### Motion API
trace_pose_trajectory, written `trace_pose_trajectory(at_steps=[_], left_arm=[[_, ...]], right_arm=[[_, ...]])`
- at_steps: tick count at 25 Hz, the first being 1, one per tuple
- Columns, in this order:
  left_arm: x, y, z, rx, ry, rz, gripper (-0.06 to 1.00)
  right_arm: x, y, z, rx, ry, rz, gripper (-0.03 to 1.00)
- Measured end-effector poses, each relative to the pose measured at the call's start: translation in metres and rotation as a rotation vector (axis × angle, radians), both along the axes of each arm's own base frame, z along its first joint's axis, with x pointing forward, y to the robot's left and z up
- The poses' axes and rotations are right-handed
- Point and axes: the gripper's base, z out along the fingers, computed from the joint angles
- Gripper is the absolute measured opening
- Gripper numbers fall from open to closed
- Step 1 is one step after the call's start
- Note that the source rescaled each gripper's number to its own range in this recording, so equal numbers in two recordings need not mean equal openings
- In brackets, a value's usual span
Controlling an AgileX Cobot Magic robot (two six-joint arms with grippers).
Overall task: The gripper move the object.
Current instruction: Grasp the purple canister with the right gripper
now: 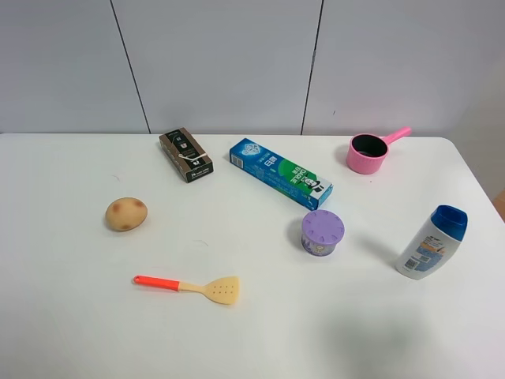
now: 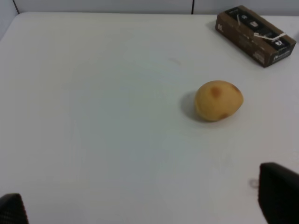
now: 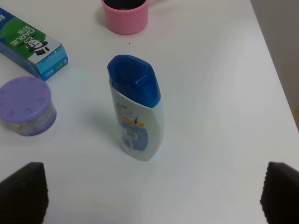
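The purple tub [image 1: 323, 231] with a lilac dotted lid stands upright on the white table [image 1: 260, 332], right of centre. It also shows in the right wrist view [image 3: 27, 106], off to one side of the fingers. My right gripper [image 3: 152, 193] is open and empty, with its two dark fingertips [image 3: 23, 191] far apart; the white bottle stands between them, farther out. My left gripper [image 2: 145, 205] is open and empty, short of the potato. Neither arm shows in the exterior high view.
A white blue-capped bottle [image 1: 432, 242] stands right of the tub. A pink saucepan [image 1: 368, 151] and a blue-green box [image 1: 280, 172] lie behind it. A brown box [image 1: 186, 154], a potato [image 1: 126, 214] and an orange-handled spatula [image 1: 189, 287] lie on the left.
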Motion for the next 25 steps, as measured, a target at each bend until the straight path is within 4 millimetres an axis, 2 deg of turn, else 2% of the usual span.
trace_pose_trajectory(at_steps=[25], left_arm=[[0.0, 0.0, 0.0, 0.0, 0.0, 0.0, 1.0]], right_arm=[[0.0, 0.0, 0.0, 0.0, 0.0, 0.0, 0.98]])
